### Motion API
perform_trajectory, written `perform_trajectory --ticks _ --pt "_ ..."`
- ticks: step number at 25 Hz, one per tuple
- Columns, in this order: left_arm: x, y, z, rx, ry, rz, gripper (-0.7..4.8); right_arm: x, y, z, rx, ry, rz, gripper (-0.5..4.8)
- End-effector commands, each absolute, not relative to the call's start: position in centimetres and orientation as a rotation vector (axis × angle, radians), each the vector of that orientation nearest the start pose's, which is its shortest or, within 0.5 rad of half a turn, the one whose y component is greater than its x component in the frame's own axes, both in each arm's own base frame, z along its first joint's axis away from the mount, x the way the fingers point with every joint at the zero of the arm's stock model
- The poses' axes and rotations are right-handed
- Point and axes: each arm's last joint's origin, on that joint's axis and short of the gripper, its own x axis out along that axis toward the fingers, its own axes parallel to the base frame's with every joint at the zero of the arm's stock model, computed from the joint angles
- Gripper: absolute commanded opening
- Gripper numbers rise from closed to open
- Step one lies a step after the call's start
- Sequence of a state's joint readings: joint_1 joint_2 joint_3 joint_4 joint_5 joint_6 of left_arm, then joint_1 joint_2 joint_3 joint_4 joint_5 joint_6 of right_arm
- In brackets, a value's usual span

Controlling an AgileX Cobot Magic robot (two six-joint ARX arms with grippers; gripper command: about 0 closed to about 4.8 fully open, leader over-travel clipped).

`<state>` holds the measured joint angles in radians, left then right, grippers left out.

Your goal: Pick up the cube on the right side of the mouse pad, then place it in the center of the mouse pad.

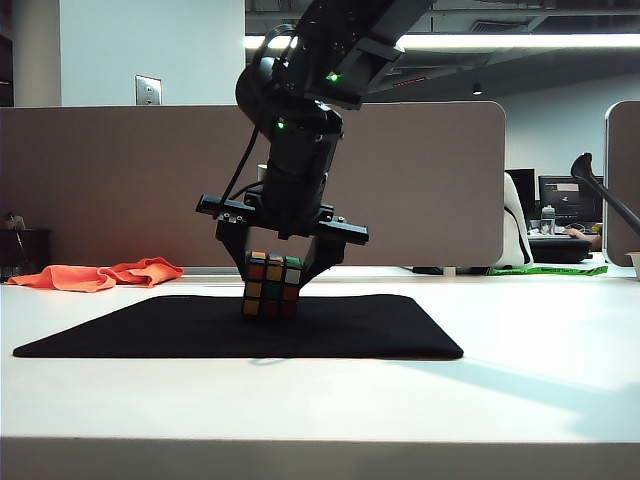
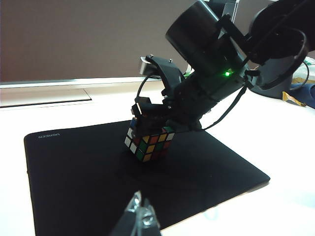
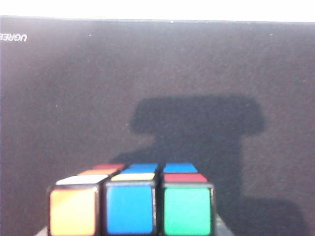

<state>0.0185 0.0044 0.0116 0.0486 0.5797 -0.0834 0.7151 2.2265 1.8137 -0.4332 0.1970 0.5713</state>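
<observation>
The cube (image 1: 272,290) has black edges and mixed coloured stickers, and it hangs tilted over the middle of the black mouse pad (image 1: 380,330). My right gripper (image 1: 275,272) reaches down from above and is shut on the cube, one finger on each side. In the left wrist view the cube (image 2: 150,142) has a lower corner at or just above the mouse pad (image 2: 74,172); I cannot tell if it touches. The right wrist view shows the cube (image 3: 130,206) close up, with the mouse pad (image 3: 98,88) beyond. My left gripper (image 2: 140,212) is shut and empty, hovering near the pad's edge.
An orange cloth (image 1: 100,274) lies crumpled on the white table behind the pad's left corner. A grey partition (image 1: 120,180) closes off the back of the table. White tabletop (image 1: 540,380) runs around the pad on all sides.
</observation>
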Motion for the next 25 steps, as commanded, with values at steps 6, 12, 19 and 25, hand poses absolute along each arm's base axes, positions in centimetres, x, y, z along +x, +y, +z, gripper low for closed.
perform_trajectory --ticks 6,12,19,25 --pt "9.3 -1.4 17.4 -0.063 -0.044 -0.559 -0.06 37.3 32.2 19.3 0.157 0.911 0.281 3.18" --pt "9.3 -1.4 17.4 -0.063 -0.044 -0.559 -0.06 37.4 32.2 19.4 0.163 0.899 0.28 3.69" --pt "9.3 -1.4 17.3 -0.064 -0.042 -0.559 -0.06 37.6 32.4 19.8 0.182 0.866 0.293 3.9" --pt "9.3 -1.4 17.2 -0.068 -0.027 -0.559 -0.06 38.3 32.3 22.2 0.198 0.821 0.307 4.1"
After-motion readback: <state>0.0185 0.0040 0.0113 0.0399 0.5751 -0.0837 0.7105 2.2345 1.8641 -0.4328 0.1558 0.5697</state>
